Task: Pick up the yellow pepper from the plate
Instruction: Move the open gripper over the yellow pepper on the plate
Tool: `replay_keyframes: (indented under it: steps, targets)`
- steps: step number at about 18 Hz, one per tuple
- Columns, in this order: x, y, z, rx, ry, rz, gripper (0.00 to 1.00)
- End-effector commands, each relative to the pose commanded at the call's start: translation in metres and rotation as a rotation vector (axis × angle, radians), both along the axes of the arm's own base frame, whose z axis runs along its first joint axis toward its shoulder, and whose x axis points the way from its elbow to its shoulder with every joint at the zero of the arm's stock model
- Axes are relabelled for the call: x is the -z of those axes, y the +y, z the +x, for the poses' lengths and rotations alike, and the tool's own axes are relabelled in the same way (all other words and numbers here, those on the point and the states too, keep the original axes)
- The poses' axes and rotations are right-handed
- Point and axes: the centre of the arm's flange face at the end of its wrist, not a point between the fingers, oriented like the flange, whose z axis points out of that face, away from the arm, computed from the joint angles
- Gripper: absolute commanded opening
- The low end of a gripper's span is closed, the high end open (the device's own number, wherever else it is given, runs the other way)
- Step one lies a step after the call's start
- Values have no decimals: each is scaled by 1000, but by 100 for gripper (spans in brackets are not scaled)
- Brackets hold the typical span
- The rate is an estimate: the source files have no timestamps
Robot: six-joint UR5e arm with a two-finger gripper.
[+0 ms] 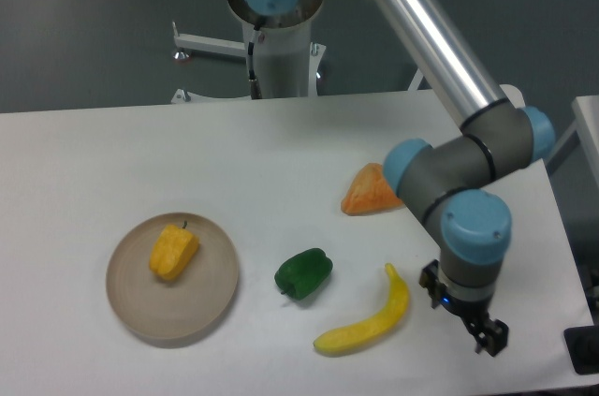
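I'm at the approach step — my gripper [486, 338] hangs near the table's right front, jaws wide open, well apart from the yellow pepper [174, 250] lying on the plate [208, 300] — next, cross left over it.

Green pepper [303, 273] beside banana [369, 318], orange wedge [369, 191] behind, on white table [187, 153].
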Motion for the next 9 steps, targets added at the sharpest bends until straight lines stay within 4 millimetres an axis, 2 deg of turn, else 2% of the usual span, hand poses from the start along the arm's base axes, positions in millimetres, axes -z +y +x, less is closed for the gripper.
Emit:
replay_keyframes:
  steps: [6, 9]
  targets:
    - [-28, -3, 76, -61, -47, -21, 100]
    - [-49, -9, 114, -98, -65, -24, 100]
